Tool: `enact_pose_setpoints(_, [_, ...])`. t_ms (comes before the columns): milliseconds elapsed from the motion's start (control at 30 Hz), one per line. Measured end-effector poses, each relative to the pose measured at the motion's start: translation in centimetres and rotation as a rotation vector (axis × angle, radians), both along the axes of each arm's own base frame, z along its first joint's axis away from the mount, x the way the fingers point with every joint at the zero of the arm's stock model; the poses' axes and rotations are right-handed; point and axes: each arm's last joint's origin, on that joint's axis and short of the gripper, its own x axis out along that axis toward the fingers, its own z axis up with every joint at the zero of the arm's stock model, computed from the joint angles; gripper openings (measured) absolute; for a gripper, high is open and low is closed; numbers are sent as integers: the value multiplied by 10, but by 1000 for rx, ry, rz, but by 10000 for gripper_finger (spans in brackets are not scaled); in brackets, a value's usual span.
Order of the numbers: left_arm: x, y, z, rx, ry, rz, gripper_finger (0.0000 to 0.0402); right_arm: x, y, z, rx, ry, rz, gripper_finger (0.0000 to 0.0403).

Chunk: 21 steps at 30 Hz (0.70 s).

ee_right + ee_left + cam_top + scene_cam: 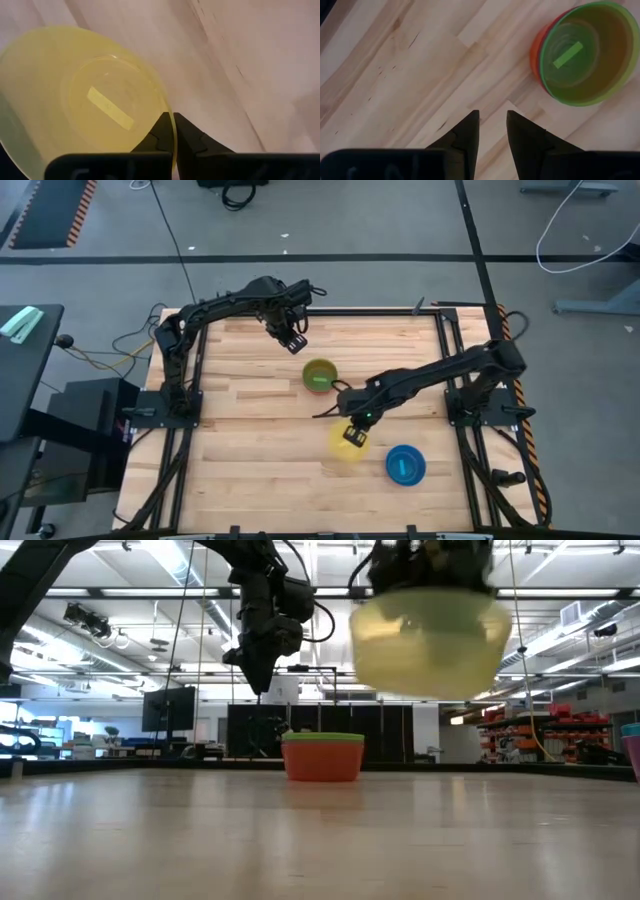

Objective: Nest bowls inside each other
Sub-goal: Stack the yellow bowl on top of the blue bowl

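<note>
A green bowl (319, 375) sits nested in an orange bowl (322, 762) on the table's middle; both show in the left wrist view (585, 50). My right gripper (355, 434) is shut on a yellow bowl (345, 444), lifted above the table (430, 635). A blue bowl (405, 465) stands on its base at the near right. My left gripper (293, 342) hovers above the table, far-left of the green bowl, fingers slightly apart and empty (492, 125). My right gripper pinches the yellow bowl's rim (171, 125) between its two fingers, one finger inside the bowl and one outside. The fingers point down from above. The bowl hangs clear of the table, mouth up and roughly level (430, 635).
The wooden table top (250, 440) has free room at the near left and along the far side. A dark frame (440, 330) edges the table. A purple-pink rim (633, 755) shows at the low view's right edge.
</note>
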Motion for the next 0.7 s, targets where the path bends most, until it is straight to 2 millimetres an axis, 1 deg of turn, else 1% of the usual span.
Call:
enact_pose_setpoints(100, [1, -1, 0, 1, 0, -2, 107, -19, 3, 19, -20, 28, -10, 4])
enact_pose_setpoints(267, [2, -2, 0, 5, -7, -20, 107, -60, 14, 42, -76, 150, -46, 2])
enact_pose_setpoints(333, [3, -3, 0, 9, -14, -23, 107, -75, 21, 50, -80, 166, -69, 3])
enact_pose_setpoints(433, [4, -2, 0, 16, -25, -23, 107, -88, 33, 58, -60, 139, -94, 2])
enact_pose_setpoints(533, [5, -2, 0, 19, -31, -23, 107, -100, 43, 54, -53, 159, -119, 2])
enact_pose_setpoints(633, [5, -2, 0, 21, -34, -23, 107, -108, 51, 41, -54, 201, -122, 2])
enact_pose_setpoints(700, [5, -2, 0, 21, -35, -24, 107, -110, 55, 31, -38, 211, -116, 1])
